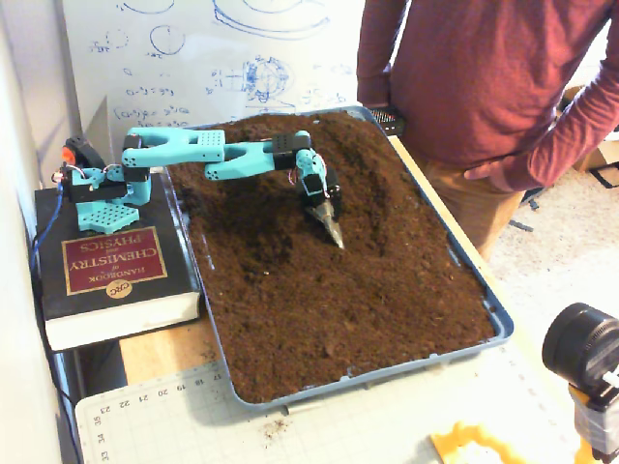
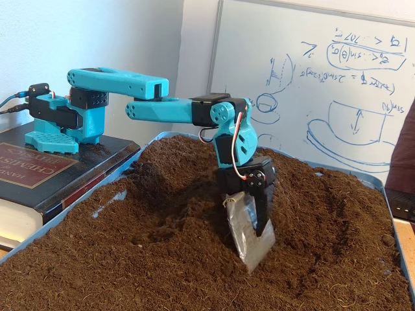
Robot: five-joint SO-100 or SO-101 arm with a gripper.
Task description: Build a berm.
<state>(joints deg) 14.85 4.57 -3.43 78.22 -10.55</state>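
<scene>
While its scoop (image 2: 251, 230) digs in steeply, the berm (image 1: 363, 159) curves beyond it. Gripper (image 2: 256, 243) state: cannot tell

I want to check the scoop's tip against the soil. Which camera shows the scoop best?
The low side fixed view: the grey scoop fills much of the frame, tip down in the soil. The high fixed view shows it small and edge-on.

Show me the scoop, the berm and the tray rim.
scoop (image 2: 249, 230): low fixed view, on the flat silver blade just above the soil.
berm (image 1: 363, 155): high fixed view, on the curved ridge crest beyond the arm.
tray (image 1: 495, 311): high fixed view, on the blue rim at the right edge.
</scene>
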